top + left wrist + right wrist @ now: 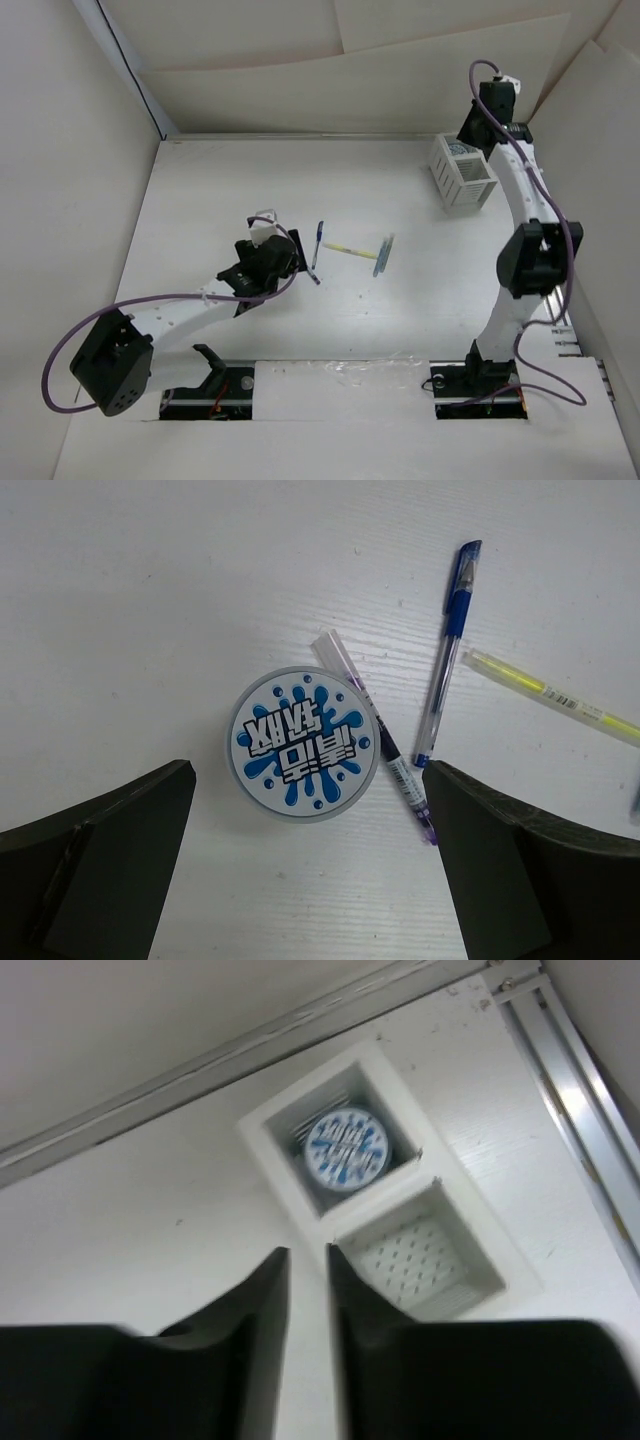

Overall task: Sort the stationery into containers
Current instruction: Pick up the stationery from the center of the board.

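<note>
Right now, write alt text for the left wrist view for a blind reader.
A round blue-and-white roll lies flat on the white table, centred between the left fingers, which stand wide open. A clear purple-tipped pen lies along its right edge; a blue pen and a yellow pen lie farther right.

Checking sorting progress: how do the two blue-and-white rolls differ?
One roll sits in a box compartment; the other roll lies on the table. The boxed roll is alone in its compartment; the table roll has a clear pen at its edge. The open left gripper flanks the table roll; no fingers flank the boxed roll. Both lie flat, printed face up.
</note>
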`<move>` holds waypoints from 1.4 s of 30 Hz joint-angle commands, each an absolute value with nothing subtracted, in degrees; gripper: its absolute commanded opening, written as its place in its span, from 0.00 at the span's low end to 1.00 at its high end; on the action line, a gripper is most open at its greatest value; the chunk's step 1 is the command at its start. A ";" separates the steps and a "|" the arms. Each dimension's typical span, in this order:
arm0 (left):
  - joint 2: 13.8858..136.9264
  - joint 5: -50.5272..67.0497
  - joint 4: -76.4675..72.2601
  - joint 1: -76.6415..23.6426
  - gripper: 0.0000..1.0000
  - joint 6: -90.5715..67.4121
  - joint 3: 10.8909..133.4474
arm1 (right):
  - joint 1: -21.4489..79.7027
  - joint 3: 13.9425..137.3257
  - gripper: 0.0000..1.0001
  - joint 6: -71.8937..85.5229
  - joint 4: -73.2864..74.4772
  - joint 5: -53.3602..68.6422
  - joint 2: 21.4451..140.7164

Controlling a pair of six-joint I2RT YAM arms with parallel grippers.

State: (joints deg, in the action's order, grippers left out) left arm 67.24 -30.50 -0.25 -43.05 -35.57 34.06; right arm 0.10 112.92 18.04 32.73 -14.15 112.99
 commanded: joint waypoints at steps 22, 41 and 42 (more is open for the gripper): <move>77.26 -37.09 1.23 -43.24 0.79 -35.16 41.65 | 24.78 63.37 0.88 24.70 17.40 -13.80 66.88; 73.84 -38.67 7.11 -43.24 0.20 -35.68 44.38 | 31.63 53.62 0.88 27.68 19.69 -19.33 61.27; 71.57 -38.67 8.34 -43.24 0.20 -35.68 45.43 | 31.64 52.92 0.89 28.29 20.21 -20.03 60.13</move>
